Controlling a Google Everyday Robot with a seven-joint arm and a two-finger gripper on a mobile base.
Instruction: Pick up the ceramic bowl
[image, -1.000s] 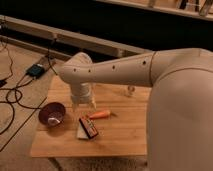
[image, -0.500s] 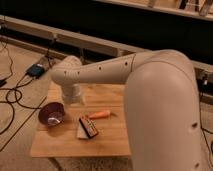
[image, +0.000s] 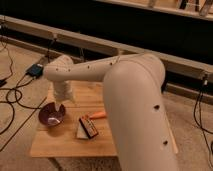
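The ceramic bowl (image: 51, 114) is a round, dark maroon bowl with a paler shiny inside, sitting on the left part of the wooden table (image: 65, 145). My gripper (image: 61, 105) hangs from the white arm at the bowl's far right rim, just above it. An orange carrot (image: 98, 115) lies to the right of the bowl, partly behind the arm.
A dark flat packet with a red stripe (image: 88, 127) lies on the table beside the carrot. Black cables (image: 12, 100) and a blue box (image: 36, 70) lie on the floor to the left. A long rail (image: 90, 47) runs behind the table.
The arm has swung further left and down, bringing the gripper from the table's middle to the bowl's rim. The bowl, carrot and packet have not moved.
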